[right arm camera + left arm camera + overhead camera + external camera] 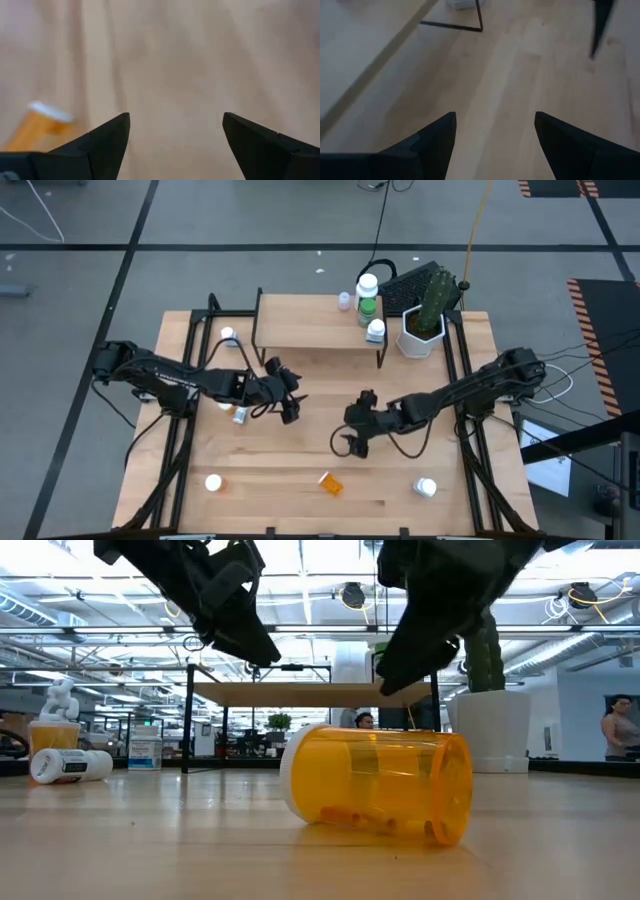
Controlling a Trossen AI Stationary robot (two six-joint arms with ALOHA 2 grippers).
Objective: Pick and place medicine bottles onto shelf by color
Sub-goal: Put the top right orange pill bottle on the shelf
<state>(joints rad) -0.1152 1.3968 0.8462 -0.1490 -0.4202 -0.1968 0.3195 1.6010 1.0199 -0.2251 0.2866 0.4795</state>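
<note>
Since I'm sorting by colour, the light wooden worktop still carries strays, while the low wood-topped shelf on black legs holds one green bottle. Both my left end effector and right end effector hang spread, holding nothing; the right is nearest the toppled orange pill bottle, probably my next grab.

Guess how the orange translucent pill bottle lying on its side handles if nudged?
The orange translucent pill bottle lies on its round side, so it would probably roll. It looks mostly empty, likely light. Its smooth plastic wall may slip in the open right gripper.
</note>
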